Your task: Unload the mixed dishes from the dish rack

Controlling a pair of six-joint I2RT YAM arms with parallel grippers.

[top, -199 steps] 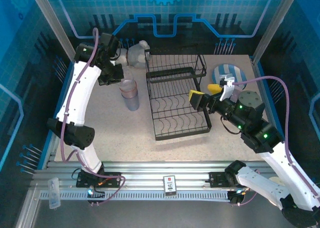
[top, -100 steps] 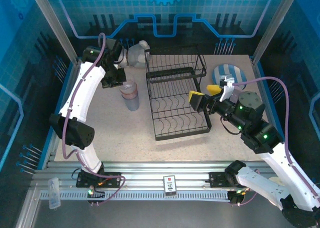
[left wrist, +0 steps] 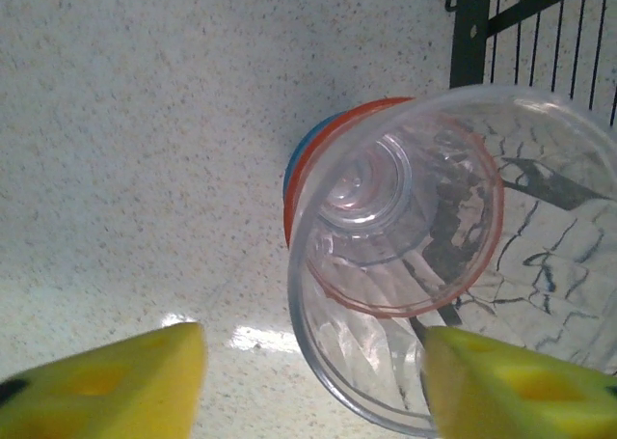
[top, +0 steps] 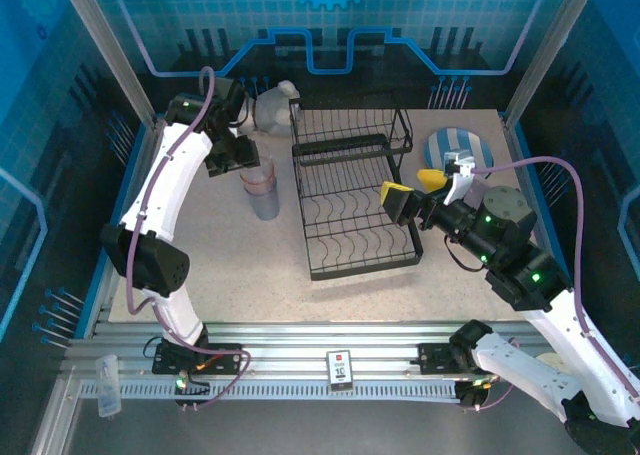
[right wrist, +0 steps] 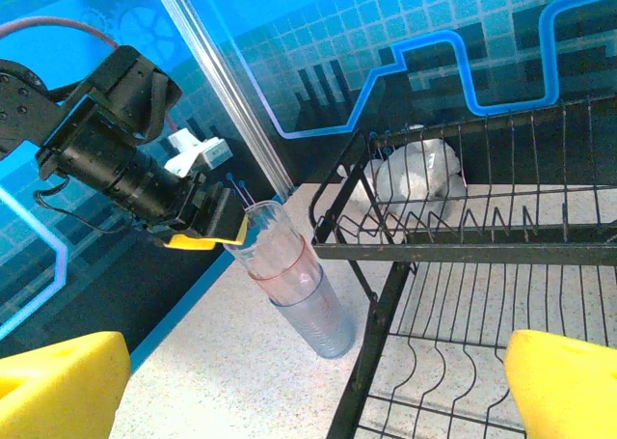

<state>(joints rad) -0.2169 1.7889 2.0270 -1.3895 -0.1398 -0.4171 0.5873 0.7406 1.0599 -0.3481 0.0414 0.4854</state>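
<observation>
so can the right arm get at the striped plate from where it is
Probably yes: the striped plate lies flat just beyond the open right pincer, with nothing between them, and the dish rack stands beside that path, not across it.

White figurine [top: 276, 104] on speckled table [top: 230, 265]

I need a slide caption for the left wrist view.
Open left claw over stacked translucent tumblers, beside black wire dish rack.
</observation>
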